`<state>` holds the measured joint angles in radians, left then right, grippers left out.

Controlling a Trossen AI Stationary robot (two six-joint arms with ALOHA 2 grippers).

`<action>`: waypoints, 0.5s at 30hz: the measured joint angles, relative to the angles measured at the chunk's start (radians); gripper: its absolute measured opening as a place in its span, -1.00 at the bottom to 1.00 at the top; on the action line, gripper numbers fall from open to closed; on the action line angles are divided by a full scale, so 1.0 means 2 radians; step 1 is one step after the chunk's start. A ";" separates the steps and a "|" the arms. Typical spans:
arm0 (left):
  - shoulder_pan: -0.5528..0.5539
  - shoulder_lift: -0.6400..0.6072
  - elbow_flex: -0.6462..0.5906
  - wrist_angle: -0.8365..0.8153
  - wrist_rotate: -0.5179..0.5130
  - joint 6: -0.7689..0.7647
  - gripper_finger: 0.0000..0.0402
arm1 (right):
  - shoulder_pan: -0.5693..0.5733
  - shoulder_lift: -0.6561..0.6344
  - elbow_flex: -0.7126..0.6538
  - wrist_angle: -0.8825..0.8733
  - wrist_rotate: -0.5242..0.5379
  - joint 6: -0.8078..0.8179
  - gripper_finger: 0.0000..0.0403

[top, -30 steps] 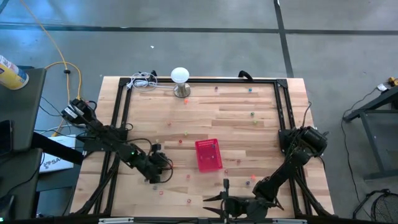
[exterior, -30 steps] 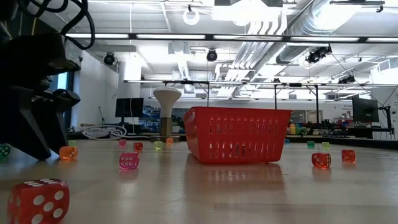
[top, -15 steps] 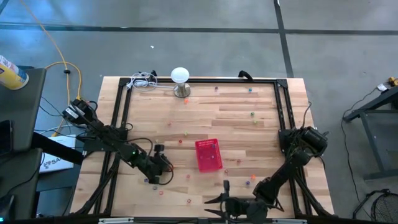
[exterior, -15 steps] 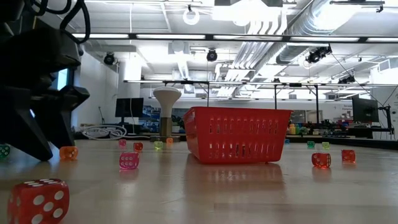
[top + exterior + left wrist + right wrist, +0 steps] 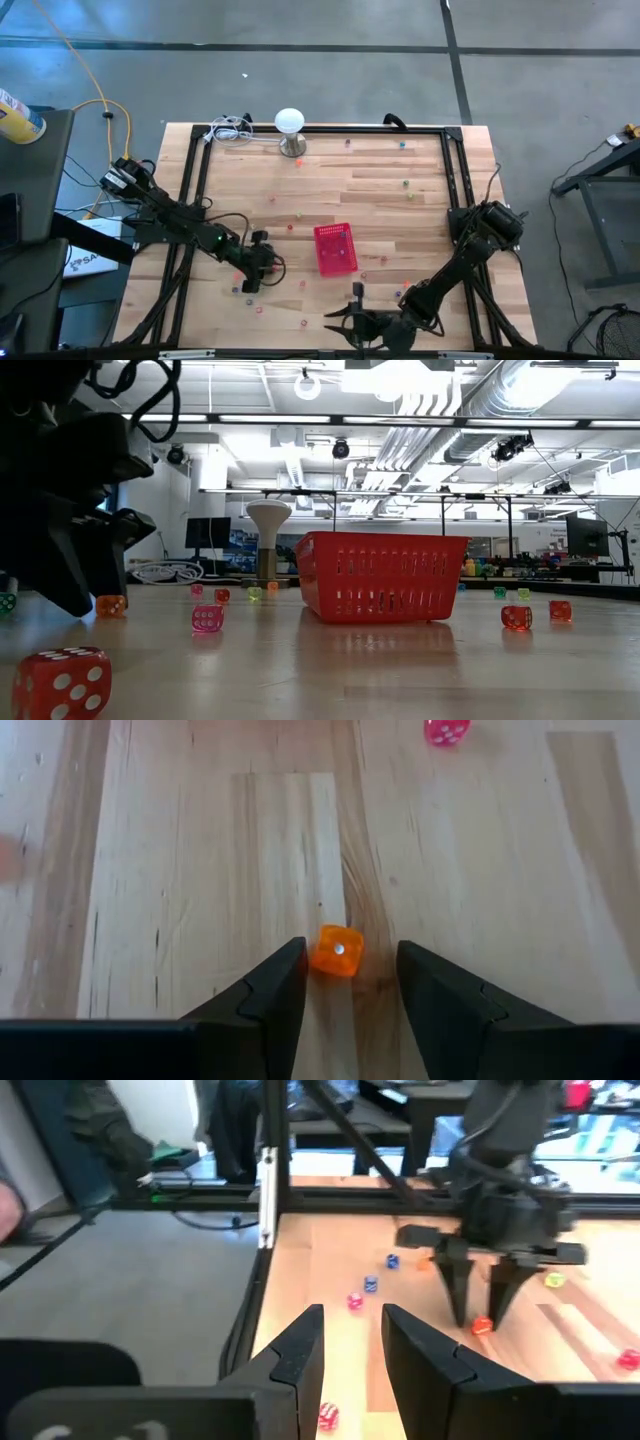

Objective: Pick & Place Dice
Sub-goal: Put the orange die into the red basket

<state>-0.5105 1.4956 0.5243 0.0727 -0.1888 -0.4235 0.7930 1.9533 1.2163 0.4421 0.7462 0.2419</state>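
On the table left of the red basket (image 5: 335, 248), your left gripper (image 5: 350, 975) stands with fingers apart astride the orange die (image 5: 336, 951), nearer one finger, so closing off-centre could flick that die away; the right gripper (image 5: 352, 1342), slightly parted and empty, waits at the near edge.

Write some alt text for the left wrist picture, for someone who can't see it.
An orange die sits on the wooden table between the tips of the left tool, whose two dark fingers stand open on either side without touching it. A pink die lies farther off at the picture's edge.
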 joint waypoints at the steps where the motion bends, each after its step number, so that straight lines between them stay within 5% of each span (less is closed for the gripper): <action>1: 0.001 0.000 0.000 0.000 0.000 0.000 -0.23 | -0.001 0.000 0.000 0.001 -0.008 0.000 -0.54; 15: -0.008 0.001 0.000 -0.002 -0.026 0.002 -0.70 | -0.001 0.000 0.000 0.032 -0.016 0.014 -0.54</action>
<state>-0.5274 1.4971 0.5238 0.0689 -0.2411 -0.4201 0.7918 1.9533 1.2163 0.5059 0.7150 0.2707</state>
